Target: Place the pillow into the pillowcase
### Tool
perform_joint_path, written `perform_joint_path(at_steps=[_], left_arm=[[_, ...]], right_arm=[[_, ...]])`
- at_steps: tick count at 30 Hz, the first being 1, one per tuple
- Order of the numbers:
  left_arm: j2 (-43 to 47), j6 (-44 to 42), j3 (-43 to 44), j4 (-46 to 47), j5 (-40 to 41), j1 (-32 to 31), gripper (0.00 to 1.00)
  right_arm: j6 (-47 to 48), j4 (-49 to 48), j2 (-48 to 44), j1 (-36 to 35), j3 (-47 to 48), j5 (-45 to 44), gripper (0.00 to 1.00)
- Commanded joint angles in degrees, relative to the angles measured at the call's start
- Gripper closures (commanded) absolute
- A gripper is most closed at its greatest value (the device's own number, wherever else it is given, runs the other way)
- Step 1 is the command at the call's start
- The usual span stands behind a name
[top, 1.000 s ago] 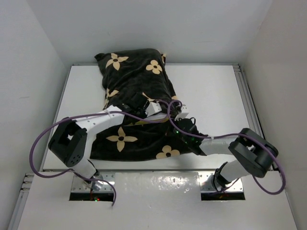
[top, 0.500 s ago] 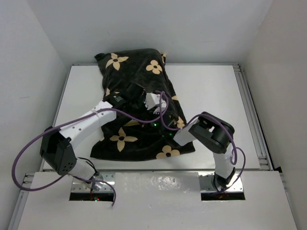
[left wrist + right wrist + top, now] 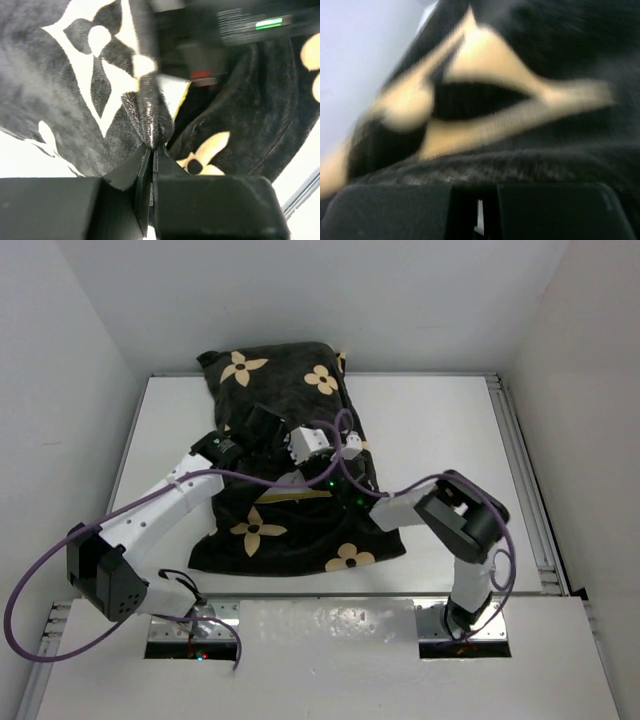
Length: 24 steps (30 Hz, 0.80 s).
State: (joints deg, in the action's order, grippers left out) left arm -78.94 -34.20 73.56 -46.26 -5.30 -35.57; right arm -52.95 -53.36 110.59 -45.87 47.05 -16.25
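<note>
Pillow (image 3: 172, 92) lies nearly all inside the pillowcase (image 3: 285, 375) on the tabletop (image 3: 440, 430); one yellow-trimmed corner shows. Left jaws pinch a pillowcase fold; right jaws closed. Remaining, apparently: cover that corner.

A flat white rectangular desk (image 3: 440, 430) stands enclosed by plain white walls (image 3: 400, 300) at left, back and right; a grey metal rail (image 3: 522, 470) runs along its right edge, and a glossy white panel (image 3: 330, 625) spans the near side
</note>
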Motion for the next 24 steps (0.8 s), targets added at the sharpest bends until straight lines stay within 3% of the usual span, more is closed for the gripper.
perform_joint_path(at_steps=[1,5,9,15,19,21,24], left_arm=[[2.65,1.32,1.41,3.80,-3.05,1.38,1.00],[1.25,2.64,2.72,4.78,-4.10,1.91,1.00],[0.54,3.08,3.78,3.81,-4.80,1.73,1.00],[1.59,3.43,4.31,0.65,-5.86,1.30,1.00],[2.38,2.47,6.06,-2.77,-7.09,0.59,1.00],[2.65,0.63,7.12,-6.19,-9.46,0.33,1.00],[3.52,-3.66,8.88,-11.63,-13.76,-1.07,1.00]], right_arm=[[8.20,6.86,-9.58,-2.90,-8.68,3.26,1.00],[7.34,7.57,-16.36,-8.09,-16.10,-4.40,1.00],[5.14,6.96,-12.60,-11.70,-14.10,-4.84,1.00],[-6.01,-5.07,1.90,-9.43,-9.44,-13.95,1.00],[-12.94,-4.21,8.67,-6.26,-0.85,-19.34,1.00],[-13.23,-4.38,10.70,-4.32,3.55,-21.70,1.00],[-6.14,-5.78,10.09,-2.48,7.78,-23.82,1.00]])
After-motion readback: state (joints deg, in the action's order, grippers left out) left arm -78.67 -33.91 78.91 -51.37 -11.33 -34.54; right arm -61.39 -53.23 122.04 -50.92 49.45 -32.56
